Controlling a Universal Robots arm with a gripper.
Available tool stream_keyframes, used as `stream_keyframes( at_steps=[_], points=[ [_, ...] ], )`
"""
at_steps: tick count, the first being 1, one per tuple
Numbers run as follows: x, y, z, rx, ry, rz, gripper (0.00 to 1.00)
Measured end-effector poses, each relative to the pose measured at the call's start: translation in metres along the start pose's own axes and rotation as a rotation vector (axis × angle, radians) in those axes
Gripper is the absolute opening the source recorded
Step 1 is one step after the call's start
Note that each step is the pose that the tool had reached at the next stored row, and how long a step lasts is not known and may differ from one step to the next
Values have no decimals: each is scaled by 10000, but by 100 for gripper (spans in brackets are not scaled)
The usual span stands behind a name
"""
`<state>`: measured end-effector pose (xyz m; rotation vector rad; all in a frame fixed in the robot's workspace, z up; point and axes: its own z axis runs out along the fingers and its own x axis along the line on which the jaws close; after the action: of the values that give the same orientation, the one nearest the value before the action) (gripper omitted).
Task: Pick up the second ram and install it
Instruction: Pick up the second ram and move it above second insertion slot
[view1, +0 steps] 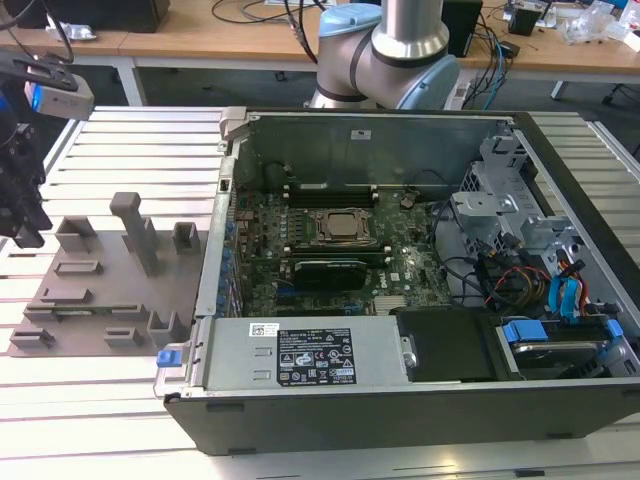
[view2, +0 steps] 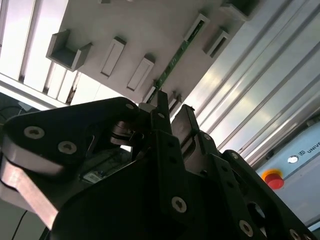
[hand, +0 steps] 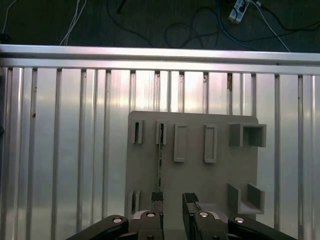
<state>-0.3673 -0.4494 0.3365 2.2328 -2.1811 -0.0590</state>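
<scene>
The second ram (hand: 160, 159) stands on its edge in the grey tray (hand: 220, 175), held between small slotted blocks; in the second wrist view it is a thin green strip (view2: 175, 57). My gripper (hand: 173, 199) hovers above the tray's near end, open, with nothing between its fingers. One fingertip (hand: 157, 197) lines up with the stick's end and the other sits to the side of it. In the exterior view the gripper (view1: 24, 232) hangs over the tray (view1: 100, 290) at the exterior view's left.
The open computer case (view1: 400, 270) lies at the exterior view's right of the tray, with the CPU socket (view1: 340, 228) and memory slots (view1: 330, 187) on its motherboard. Tall grey blocks (view1: 135, 230) rise from the tray. The table is ribbed aluminium (hand: 60, 150).
</scene>
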Motion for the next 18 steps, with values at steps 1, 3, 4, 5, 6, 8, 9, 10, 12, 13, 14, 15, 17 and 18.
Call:
stream_keyframes(
  at_steps=[1, 3, 4, 5, 6, 8, 9, 10, 12, 13, 14, 15, 17, 18],
  points=[
    [0, 0, 7, 0, 0, 0, 30],
    [0, -1, 31, 0, 0, 0, 30],
    [0, -2, 40, 0, 0, 0, 30],
    [1, -2, 46, 0, 0, 0, 30],
    [1, -2, 54, 1, -1, 0, 30],
    [1, -3, 83, 0, 0, 0, 30],
    [1, -4, 104, -1, 0, 0, 30],
    [2, -5, 123, 0, 0, 0, 30],
    [2, -6, 145, 0, 0, 0, 30],
    [2, -6, 156, -1, 0, 0, 30],
    [2, -7, 168, 0, 0, 0, 30],
    [2, -7, 181, -1, 0, 0, 30],
    [2, -8, 195, 0, 0, 1, 30],
    [3, -8, 206, 0, 0, 1, 30]
  ],
)
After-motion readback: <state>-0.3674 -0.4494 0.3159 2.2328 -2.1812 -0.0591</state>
